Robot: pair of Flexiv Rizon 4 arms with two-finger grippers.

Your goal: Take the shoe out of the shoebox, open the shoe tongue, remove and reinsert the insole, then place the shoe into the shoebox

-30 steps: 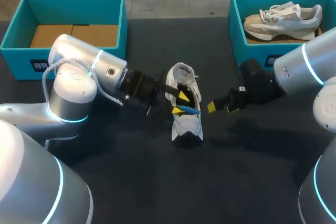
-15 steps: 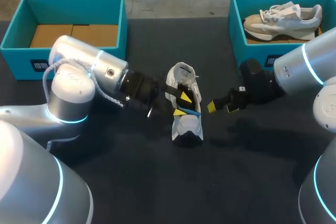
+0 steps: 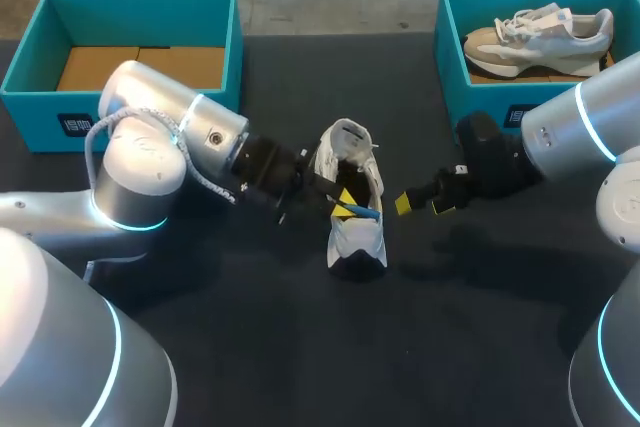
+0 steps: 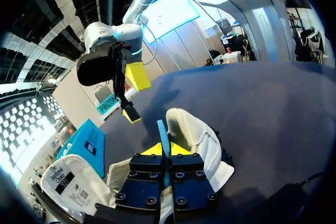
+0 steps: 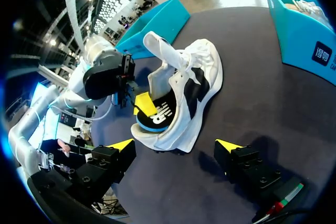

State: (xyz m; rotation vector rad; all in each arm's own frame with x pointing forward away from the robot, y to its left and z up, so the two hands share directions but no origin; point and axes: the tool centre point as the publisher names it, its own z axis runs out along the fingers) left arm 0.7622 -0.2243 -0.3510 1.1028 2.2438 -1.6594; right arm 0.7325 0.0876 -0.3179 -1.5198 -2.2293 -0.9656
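Note:
A white shoe (image 3: 356, 237) lies on the dark table between my arms, its tongue pulled up. My left gripper (image 3: 346, 199) reaches into the shoe's opening and is shut on the thin blue edge of the insole (image 3: 364, 212). From the left wrist, the insole (image 4: 163, 132) stands upright between the two yellow tips of my left gripper (image 4: 164, 149), with the shoe (image 4: 202, 137) around it. My right gripper (image 3: 420, 205) hangs open just right of the shoe, holding nothing. In the right wrist view the shoe (image 5: 197, 85) lies ahead of my right gripper (image 5: 174, 145), and the dark insole (image 5: 160, 121) sticks out of it.
A teal shoebox (image 3: 50, 125) with a cardboard floor stands at the back left. Another teal shoebox (image 3: 480, 97) at the back right holds a second, beige and white shoe (image 3: 540, 35). Bare dark table lies in front of the shoe.
My left gripper's fingers have come together on the insole edge inside the shoe, and the arm has pushed slightly toward the shoe. The right arm has not moved.

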